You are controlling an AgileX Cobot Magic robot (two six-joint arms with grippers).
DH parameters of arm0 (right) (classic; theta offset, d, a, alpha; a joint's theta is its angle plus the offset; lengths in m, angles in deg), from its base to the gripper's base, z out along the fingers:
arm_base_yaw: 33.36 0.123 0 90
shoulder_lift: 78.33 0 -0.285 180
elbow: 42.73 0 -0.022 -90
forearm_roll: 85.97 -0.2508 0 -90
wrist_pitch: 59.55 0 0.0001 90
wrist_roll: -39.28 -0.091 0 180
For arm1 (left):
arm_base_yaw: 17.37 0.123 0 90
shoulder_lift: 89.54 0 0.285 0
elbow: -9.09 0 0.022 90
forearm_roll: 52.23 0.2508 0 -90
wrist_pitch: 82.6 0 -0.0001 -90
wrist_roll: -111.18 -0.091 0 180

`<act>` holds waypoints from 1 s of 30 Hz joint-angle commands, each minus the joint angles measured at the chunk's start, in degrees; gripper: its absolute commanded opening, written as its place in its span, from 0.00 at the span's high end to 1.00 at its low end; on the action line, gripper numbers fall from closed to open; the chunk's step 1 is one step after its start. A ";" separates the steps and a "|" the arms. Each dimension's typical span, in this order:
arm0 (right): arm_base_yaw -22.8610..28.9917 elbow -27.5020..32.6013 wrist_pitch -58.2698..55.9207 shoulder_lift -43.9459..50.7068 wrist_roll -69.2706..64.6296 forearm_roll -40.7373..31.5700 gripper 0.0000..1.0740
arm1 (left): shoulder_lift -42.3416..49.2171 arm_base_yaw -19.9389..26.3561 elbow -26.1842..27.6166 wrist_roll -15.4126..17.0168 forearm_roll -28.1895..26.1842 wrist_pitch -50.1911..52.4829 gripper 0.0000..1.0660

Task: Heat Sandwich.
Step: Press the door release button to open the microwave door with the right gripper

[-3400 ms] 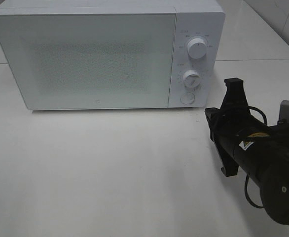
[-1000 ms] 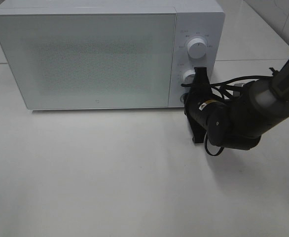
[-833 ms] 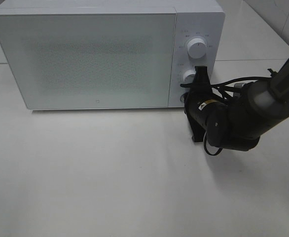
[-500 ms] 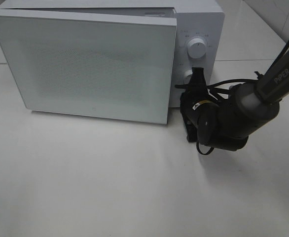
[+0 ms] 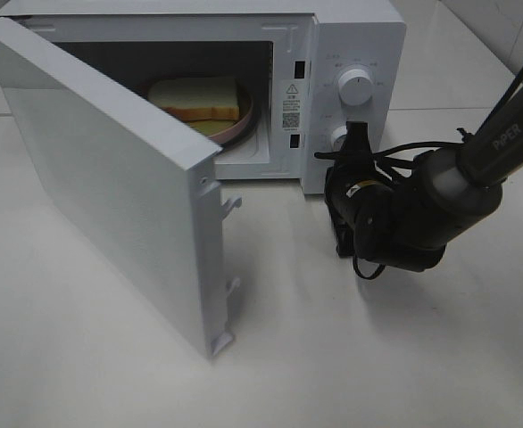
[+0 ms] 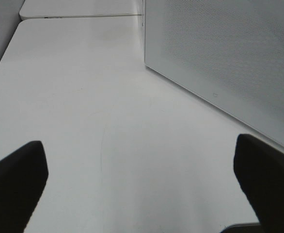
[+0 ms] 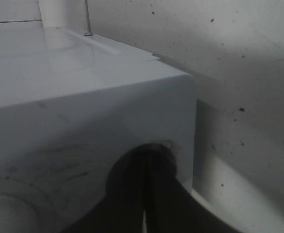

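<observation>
The sandwich (image 5: 196, 96), white bread with a tan crust, lies on a pink plate (image 5: 244, 120) inside the white microwave (image 5: 360, 36). Its door (image 5: 110, 187) stands swung wide open to the left. My right gripper (image 5: 336, 176) is shut, with nothing in it, and its tips sit against the bottom of the control panel, below the lower knob (image 5: 340, 136). The right wrist view shows the shut gripper (image 7: 144, 160) pressed to the microwave's white panel (image 7: 84, 97). My left gripper (image 6: 141, 170) is open and holds nothing. It faces the door's outer face (image 6: 219, 48) and is outside the high view.
The upper knob (image 5: 357, 87) sits above the lower one on the panel. The open door juts out over the table's left half (image 5: 83, 357). My right arm (image 5: 502, 143) reaches in from the right edge, with cables looping at the wrist.
The microwave door has swung from shut to wide open, which uncovers the sandwich on its plate. My right gripper has moved to the bottom of the panel.
</observation>
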 commanded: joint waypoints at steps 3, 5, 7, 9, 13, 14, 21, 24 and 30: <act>-2.46 -5.39 9.05 0.17 0.57 3.67 0.99 | 1.49 0.06 -0.17 -0.06 -0.29 0.97 0.03; -2.46 -5.39 8.54 0.17 0.57 3.67 0.99 | 1.49 0.06 -0.17 -0.06 -0.29 0.97 0.03; -2.46 -5.39 8.25 0.17 0.57 3.67 0.99 | 1.49 0.06 -0.17 -0.06 -0.29 0.97 0.03; -2.46 -5.39 7.16 0.17 0.57 3.67 0.98 | 1.49 0.06 -0.17 -0.06 -0.29 0.97 0.03; -2.46 -5.39 5.56 0.29 0.57 3.67 0.99 | 1.49 0.06 -0.17 -0.06 -0.29 0.97 0.03; -2.46 -5.39 4.76 0.29 0.57 3.67 0.99 | 1.49 0.06 -0.17 -0.06 -0.29 0.97 0.03; -2.41 -2.86 -1.38 3.55 0.40 3.72 0.98 | 1.49 0.06 -0.17 -0.06 -0.29 0.97 0.03; -2.41 -1.66 -3.04 4.64 0.52 3.90 0.98 | 1.49 0.06 -0.17 -0.06 -0.29 0.97 0.03; -2.35 2.35 -9.51 7.10 0.11 6.65 0.98 | 1.49 0.06 -0.17 -0.06 -0.29 0.97 0.03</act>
